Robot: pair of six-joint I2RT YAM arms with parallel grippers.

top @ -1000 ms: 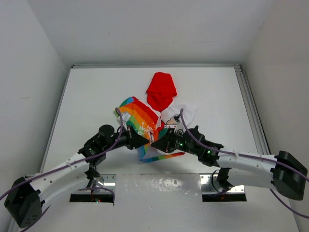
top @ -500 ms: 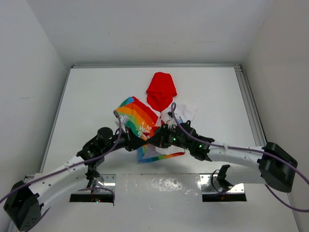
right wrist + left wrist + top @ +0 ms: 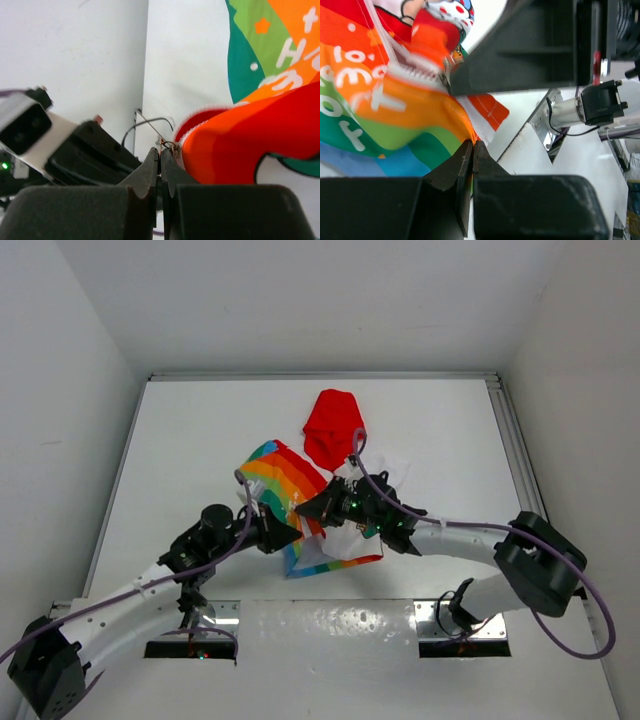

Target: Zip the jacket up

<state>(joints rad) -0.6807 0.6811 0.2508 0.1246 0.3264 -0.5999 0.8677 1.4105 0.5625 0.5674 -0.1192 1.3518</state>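
The jacket (image 3: 280,475) lies mid-table, rainbow-striped, with its red hood (image 3: 335,430) pointing to the far side. My left gripper (image 3: 297,535) is shut on the jacket's bottom hem, and the left wrist view shows orange fabric pinched between its tips (image 3: 472,144). My right gripper (image 3: 303,512) sits just above it, shut on the small metal zipper pull (image 3: 171,146) at the edge of the orange front panel (image 3: 250,145). The white zipper teeth (image 3: 412,70) run up from there. Lettering and a cartoon print show on the fabric (image 3: 350,95).
White walls enclose the white table (image 3: 180,440) on three sides, with a metal rail (image 3: 515,460) along the right edge. Both arms cross in front of the jacket, tips nearly touching. The arm mounts (image 3: 460,635) sit at the near edge.
My right gripper has slid up and to the left along the jacket front with the zipper pull in it. The left gripper has stayed put on the hem.
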